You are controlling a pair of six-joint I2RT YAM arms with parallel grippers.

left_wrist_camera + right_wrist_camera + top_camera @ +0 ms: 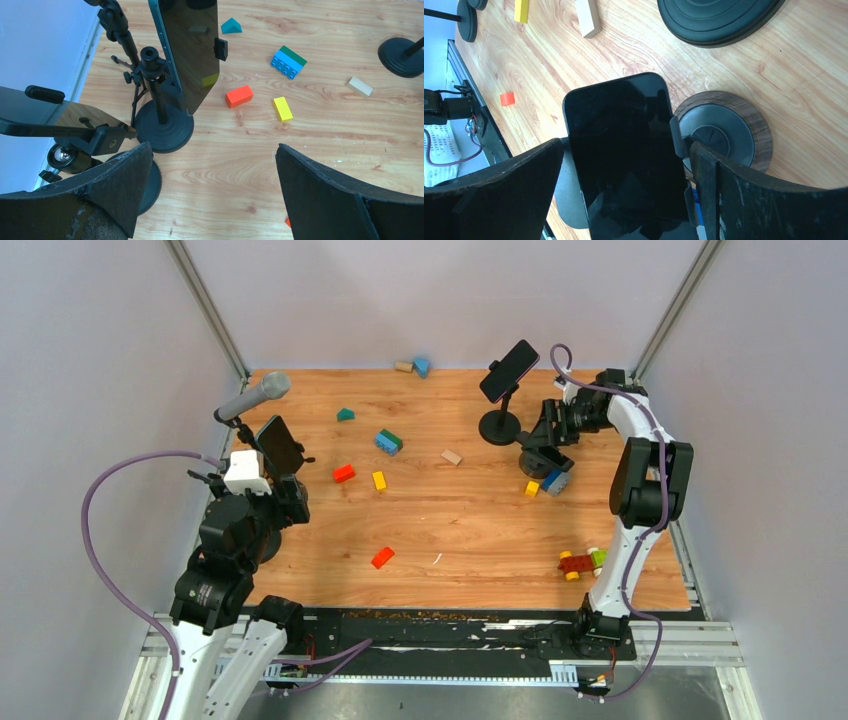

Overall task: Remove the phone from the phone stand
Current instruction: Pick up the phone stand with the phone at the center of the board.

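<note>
In the right wrist view a black phone (624, 165) sits in the clamp (676, 137) of a phone stand with a round, wood-rimmed base (754, 125). My right gripper (626, 145) is open, one finger on each side of the phone; the right finger is close to the clamp and there is a gap on the left. In the top view this gripper (541, 440) hangs over that stand (545, 460). A pink-cased phone (510, 370) sits on another stand (500, 426). My left gripper (212, 150) is open and empty, near a third phone on a stand (190, 50).
A microphone (255, 397) on a stand is at the far left. Another phone (30, 115) is clamped at the left. Loose bricks lie about: red (343, 473), yellow (379, 480), blue-green (388, 441), orange-red (382, 557), blue (556, 481). A toy car (580, 563) is near the right front.
</note>
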